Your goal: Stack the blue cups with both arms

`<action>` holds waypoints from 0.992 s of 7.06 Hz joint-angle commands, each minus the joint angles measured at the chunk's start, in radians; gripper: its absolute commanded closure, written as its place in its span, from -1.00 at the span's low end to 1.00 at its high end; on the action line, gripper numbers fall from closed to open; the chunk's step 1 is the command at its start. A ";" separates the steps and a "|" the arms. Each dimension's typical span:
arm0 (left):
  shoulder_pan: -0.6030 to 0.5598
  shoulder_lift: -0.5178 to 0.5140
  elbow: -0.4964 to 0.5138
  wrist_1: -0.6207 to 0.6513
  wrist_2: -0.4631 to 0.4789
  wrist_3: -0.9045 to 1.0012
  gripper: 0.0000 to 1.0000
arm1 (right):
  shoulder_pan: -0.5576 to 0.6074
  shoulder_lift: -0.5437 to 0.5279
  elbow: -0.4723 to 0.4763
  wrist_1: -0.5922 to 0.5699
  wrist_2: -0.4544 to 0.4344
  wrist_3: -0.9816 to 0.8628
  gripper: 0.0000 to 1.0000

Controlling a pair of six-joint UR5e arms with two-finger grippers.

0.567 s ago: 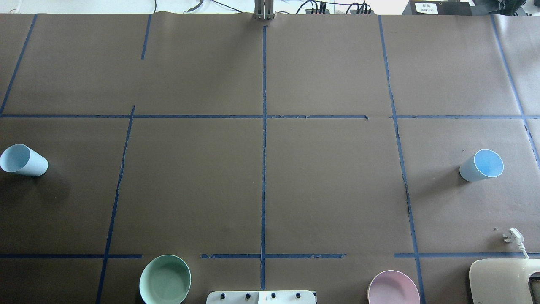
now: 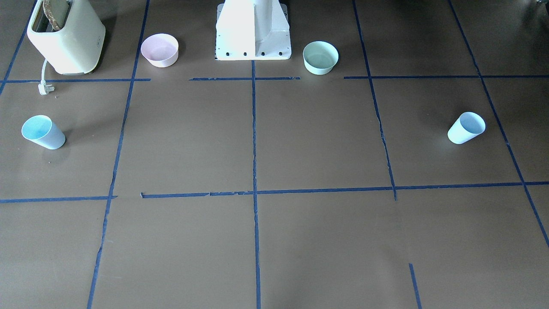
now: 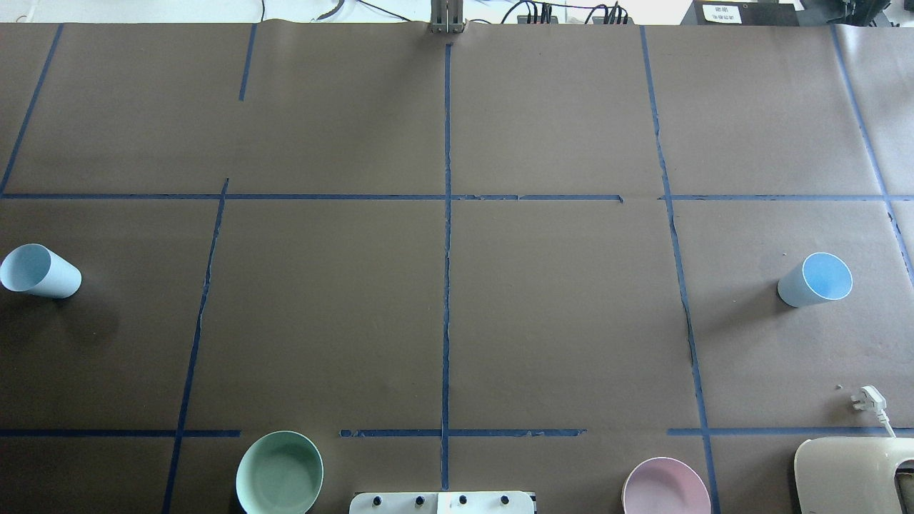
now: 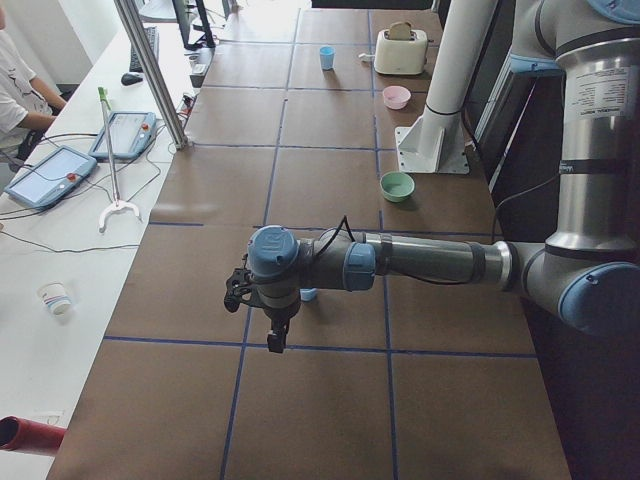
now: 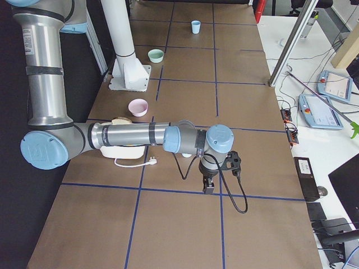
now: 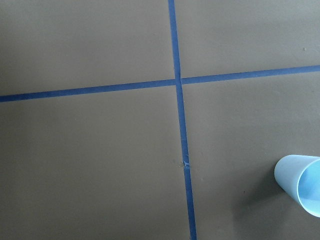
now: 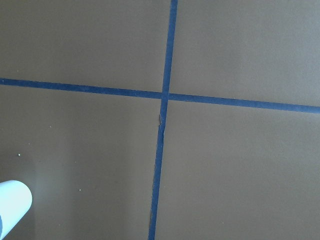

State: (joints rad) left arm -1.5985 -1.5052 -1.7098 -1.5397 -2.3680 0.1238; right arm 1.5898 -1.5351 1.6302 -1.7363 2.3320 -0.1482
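Two pale blue cups stand upright, far apart, on the brown table. One cup [image 3: 39,271] is at the far left of the overhead view and shows in the front view [image 2: 466,128] and the left wrist view [image 6: 300,190]. The other cup [image 3: 816,280] is at the far right and shows in the front view [image 2: 43,132] and the right wrist view [image 7: 12,205]. My left gripper [image 4: 275,335] hangs over the table beside the first cup. My right gripper [image 5: 208,185] hangs near the table's other end. I cannot tell whether either is open or shut.
A mint-green bowl [image 3: 279,472] and a pink bowl [image 3: 665,487] sit near the white base pedestal [image 2: 253,30]. A cream toaster [image 3: 853,475] with a loose white plug [image 3: 867,400] stands at the near right. Blue tape lines cross the table.
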 commanded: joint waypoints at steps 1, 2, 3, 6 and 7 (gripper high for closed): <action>0.000 0.003 0.010 -0.008 0.001 0.000 -1.00 | 0.001 -0.005 0.002 0.001 0.001 -0.001 -1.00; 0.000 0.003 0.013 -0.003 0.003 -0.003 -1.00 | 0.001 -0.005 0.000 0.001 0.001 -0.001 -1.00; 0.000 0.005 0.018 -0.010 0.000 0.008 -1.00 | -0.001 -0.014 0.000 0.003 0.006 -0.001 -1.00; 0.000 0.046 0.004 -0.045 -0.002 0.007 -1.00 | -0.001 -0.019 0.002 0.003 0.009 -0.001 -1.00; 0.000 0.045 0.001 -0.046 -0.002 0.005 -1.00 | -0.001 -0.020 0.002 0.003 0.010 0.001 -1.00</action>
State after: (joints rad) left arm -1.5984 -1.4633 -1.7039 -1.5816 -2.3695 0.1299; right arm 1.5893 -1.5539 1.6315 -1.7334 2.3407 -0.1485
